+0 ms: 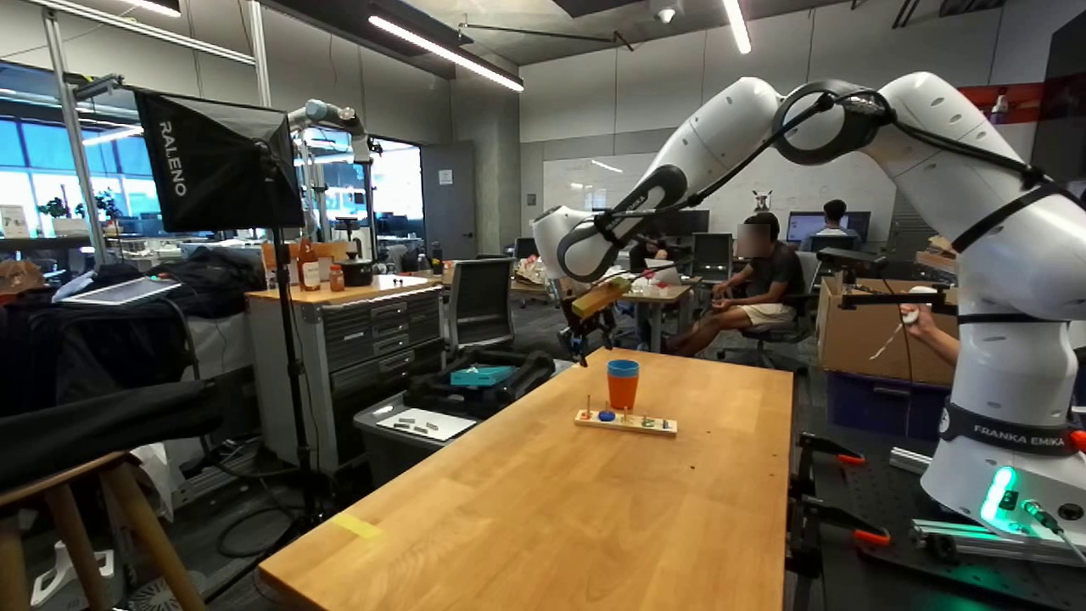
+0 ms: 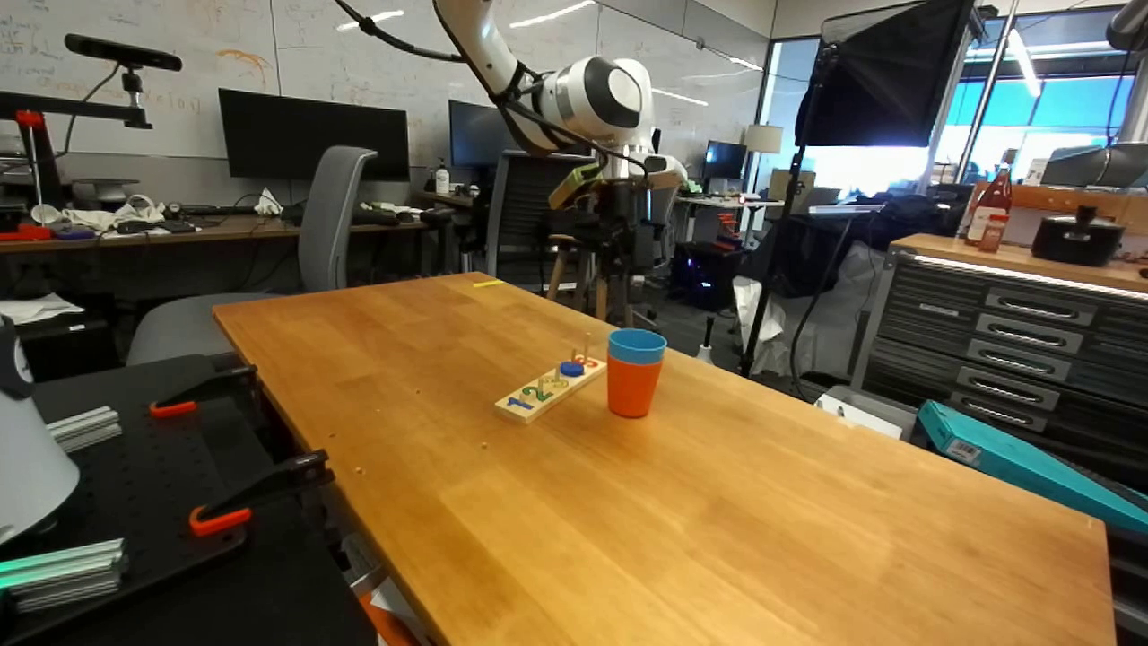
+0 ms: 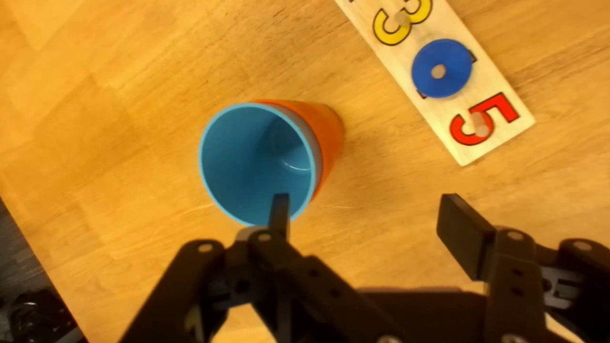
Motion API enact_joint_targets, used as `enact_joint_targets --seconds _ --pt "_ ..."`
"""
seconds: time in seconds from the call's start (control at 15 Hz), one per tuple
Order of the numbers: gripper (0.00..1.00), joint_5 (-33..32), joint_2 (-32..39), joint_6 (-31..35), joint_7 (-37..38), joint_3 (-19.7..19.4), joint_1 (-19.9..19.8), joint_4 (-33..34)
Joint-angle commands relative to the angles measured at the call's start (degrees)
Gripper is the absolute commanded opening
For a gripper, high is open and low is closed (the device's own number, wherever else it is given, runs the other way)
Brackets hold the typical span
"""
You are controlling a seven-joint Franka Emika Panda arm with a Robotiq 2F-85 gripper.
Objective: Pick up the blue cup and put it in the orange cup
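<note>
The blue cup (image 1: 624,366) sits nested inside the orange cup (image 1: 623,394), with only its upper band and rim showing above. The stack stands upright on the wooden table in both exterior views, with the blue cup (image 2: 637,344) on top and the orange cup (image 2: 630,391) below. In the wrist view I look down into the empty blue cup (image 3: 248,162); the orange cup (image 3: 332,133) shows along its right side. My gripper (image 3: 364,195) is open with nothing between its fingers. It is above the table, off to the side of the cups; its left finger overlaps the blue rim in view.
A wooden number peg board (image 2: 547,393) with a blue disc (image 3: 442,68) on one peg lies beside the cups. Yellow tape (image 1: 358,525) marks a table corner. Clamps (image 2: 269,489) grip the table edge near the robot base. A softbox stand (image 1: 288,365) stands beyond the table.
</note>
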Motion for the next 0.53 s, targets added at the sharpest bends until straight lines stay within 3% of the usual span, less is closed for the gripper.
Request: enact_joint_targets --seconds 0.0,0.47 --pt "1.0 2.6 -8.9 3.0 -6.3 3.2 0.4 -5.9" --pt "1.0 11.0 -20.2 3.4 -17.3 10.2 0.2 -12.3"
